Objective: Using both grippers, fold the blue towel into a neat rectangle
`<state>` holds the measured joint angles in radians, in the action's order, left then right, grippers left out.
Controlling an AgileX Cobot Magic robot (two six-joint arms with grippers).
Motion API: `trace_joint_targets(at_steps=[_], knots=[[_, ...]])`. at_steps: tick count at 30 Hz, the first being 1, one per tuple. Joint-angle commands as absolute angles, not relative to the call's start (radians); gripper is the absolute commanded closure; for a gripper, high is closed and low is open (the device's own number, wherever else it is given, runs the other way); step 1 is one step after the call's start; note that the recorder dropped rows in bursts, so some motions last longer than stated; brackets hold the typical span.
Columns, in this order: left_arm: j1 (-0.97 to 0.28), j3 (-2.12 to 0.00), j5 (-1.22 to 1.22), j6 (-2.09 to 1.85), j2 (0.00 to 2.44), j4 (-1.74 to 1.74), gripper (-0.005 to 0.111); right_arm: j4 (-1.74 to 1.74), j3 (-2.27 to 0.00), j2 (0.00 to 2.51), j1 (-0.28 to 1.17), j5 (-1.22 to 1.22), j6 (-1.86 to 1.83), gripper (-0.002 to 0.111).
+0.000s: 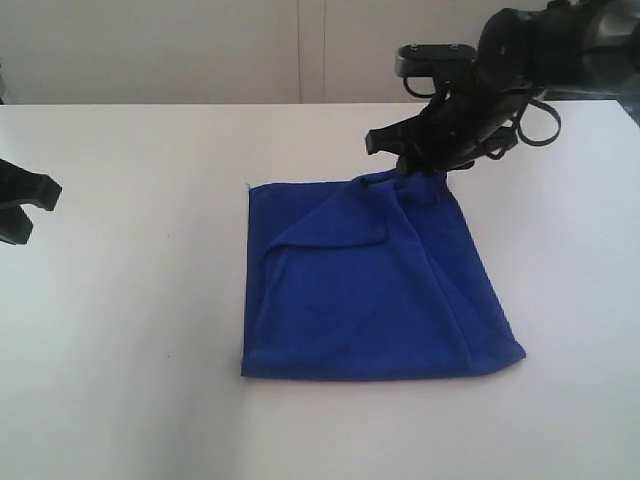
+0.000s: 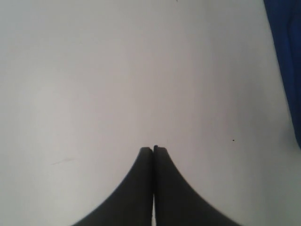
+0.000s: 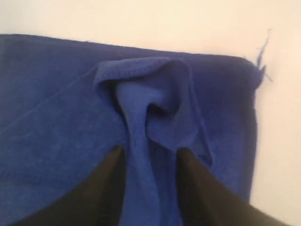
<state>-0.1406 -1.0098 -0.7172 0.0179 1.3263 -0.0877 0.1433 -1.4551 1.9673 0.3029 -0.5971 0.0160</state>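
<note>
The blue towel (image 1: 370,290) lies on the white table (image 1: 130,330) as a roughly square, doubled-over shape. A loose flap is creased across its far half. Its far right corner is bunched up into a raised ridge (image 3: 141,117). My right gripper (image 1: 425,168) hangs over that corner. In the right wrist view the right gripper (image 3: 150,155) stands open, its dark fingers (image 3: 110,176) either side of the ridge. My left gripper (image 1: 35,198) waits at the table's left edge, well away from the towel. In its own view the left gripper (image 2: 154,149) is shut and empty above the table, with a strip of towel (image 2: 287,61) at the frame's edge.
A pale wall (image 1: 200,50) runs behind the table's far edge. White tabletop (image 1: 580,300) surrounds the towel on all sides. Loose threads (image 3: 263,49) stick out from one towel corner.
</note>
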Motion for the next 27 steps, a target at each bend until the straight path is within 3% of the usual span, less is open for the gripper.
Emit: trace_joint_targets(at_steps=[1,13,27], knots=[[-0.142,-1.007,-0.727,0.017,1.316,-0.1,0.107,0.134,-1.455,1.957,0.243,-0.601,-0.016,0.072],[-0.142,-1.007,-0.727,0.017,1.316,-0.1,0.107,0.16,-1.453,2.023,0.178,-0.597,0.115,0.072],[-0.142,-1.007,-0.727,0.017,1.316,-0.1,0.107,0.291,-1.453,2.144,0.179,-0.394,0.098,0.072]])
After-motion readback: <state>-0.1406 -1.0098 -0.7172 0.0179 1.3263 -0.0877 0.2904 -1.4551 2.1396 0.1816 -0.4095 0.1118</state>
